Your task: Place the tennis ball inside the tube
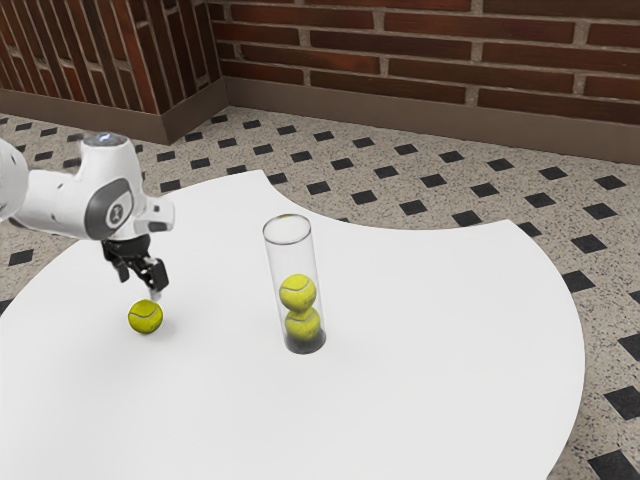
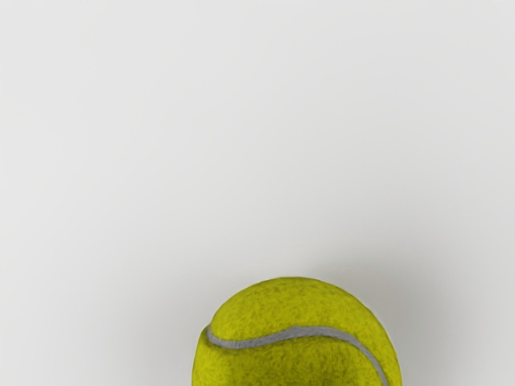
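Brick wall (image 1: 420,45) rose behind white desk (image 1: 450,350). Tennis ball (image 1: 145,317) lay toward desk's edge at exterior view's left. End effector (image 1: 141,281) hung above, spread wide, presumably for straddling. Tube (image 1: 292,259) stood upright inward of notched edge, mouth up, likely for drop-in.

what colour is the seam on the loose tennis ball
Grey, seen best on the ball in the wrist view.

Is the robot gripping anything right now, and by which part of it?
Nothing is held: the gripper hovers open above the loose tennis ball, which rests on the table.
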`<state>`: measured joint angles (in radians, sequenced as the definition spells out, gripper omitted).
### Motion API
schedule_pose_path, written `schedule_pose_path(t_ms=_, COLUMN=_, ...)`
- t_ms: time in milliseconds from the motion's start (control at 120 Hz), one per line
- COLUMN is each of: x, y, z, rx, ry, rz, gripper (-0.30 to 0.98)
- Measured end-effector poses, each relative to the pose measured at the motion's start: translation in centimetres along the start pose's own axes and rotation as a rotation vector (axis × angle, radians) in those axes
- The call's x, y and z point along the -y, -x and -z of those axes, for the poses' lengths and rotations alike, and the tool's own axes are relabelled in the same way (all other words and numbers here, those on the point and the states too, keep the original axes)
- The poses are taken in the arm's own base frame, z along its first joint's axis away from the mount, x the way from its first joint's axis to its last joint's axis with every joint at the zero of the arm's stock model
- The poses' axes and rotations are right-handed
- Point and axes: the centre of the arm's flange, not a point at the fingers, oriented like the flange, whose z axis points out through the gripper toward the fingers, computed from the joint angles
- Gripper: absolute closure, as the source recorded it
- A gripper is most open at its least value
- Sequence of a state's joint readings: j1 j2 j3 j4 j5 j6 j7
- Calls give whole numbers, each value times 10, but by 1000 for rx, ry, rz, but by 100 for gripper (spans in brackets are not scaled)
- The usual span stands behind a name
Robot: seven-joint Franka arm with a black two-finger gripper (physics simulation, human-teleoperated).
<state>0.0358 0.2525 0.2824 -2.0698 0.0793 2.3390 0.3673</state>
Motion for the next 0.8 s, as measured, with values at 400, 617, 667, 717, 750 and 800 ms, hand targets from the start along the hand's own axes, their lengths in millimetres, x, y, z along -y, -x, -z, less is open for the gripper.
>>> schedule_pose_path(t_ms=400, x=-19, y=-15, z=-31, rx=4, ry=-4, rz=-25, gripper=0)
schedule_pose_path(t_ms=617, x=-25, y=-8, z=-12, rx=16, ry=9, rz=-9, gripper=0)
schedule_pose_path(t_ms=667, x=-28, y=-2, z=-9, rx=26, ry=16, rz=-5, gripper=0)
schedule_pose_path(t_ms=717, x=-29, y=7, z=-9, rx=39, ry=23, rz=4, gripper=0)
schedule_pose_path(t_ms=750, x=-29, y=12, z=-10, rx=46, ry=26, rz=10, gripper=0)
schedule_pose_path(t_ms=800, x=-29, y=17, z=-11, rx=51, ry=28, rz=17, gripper=0)
